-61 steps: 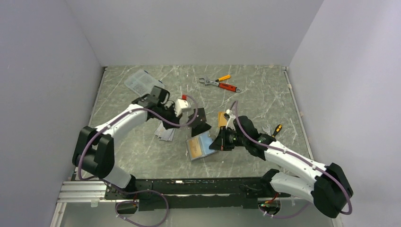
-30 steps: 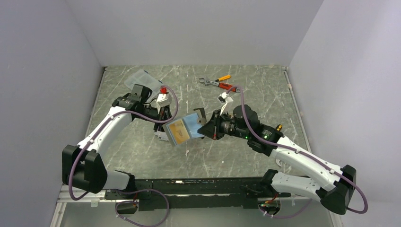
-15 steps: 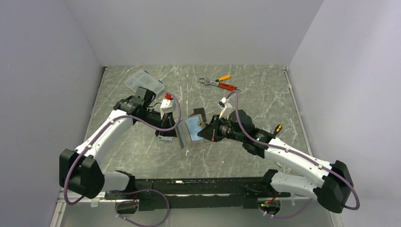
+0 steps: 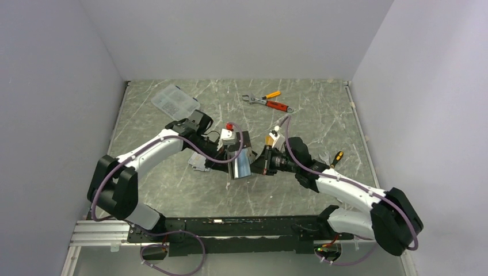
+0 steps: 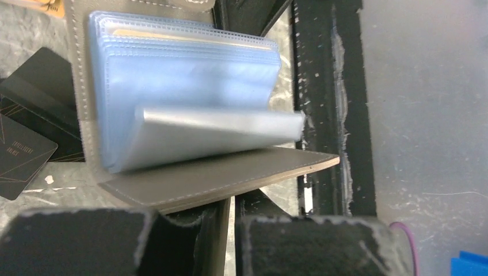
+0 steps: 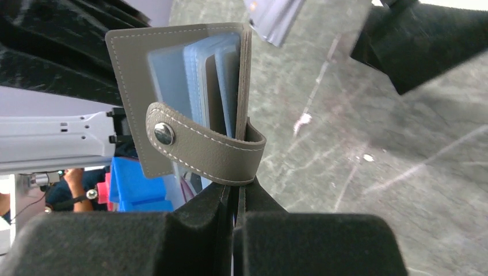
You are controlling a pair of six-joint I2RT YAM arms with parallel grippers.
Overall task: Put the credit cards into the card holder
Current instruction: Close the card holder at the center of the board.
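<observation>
Two grips: left claw [image 5: 228,217] and right claw [image 6: 233,208] pinched card holder [image 4: 241,164] mid-frame.
Judged light, floppy; best held at stitched cover edge.

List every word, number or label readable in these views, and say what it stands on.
On the black card: two lines of small gold print, too small to read.
On the orange card: dark marks at the frame edge, cut off, unreadable.
On the clear compartment box: a pale label, too small to read.
On the card holder: no text.
</observation>
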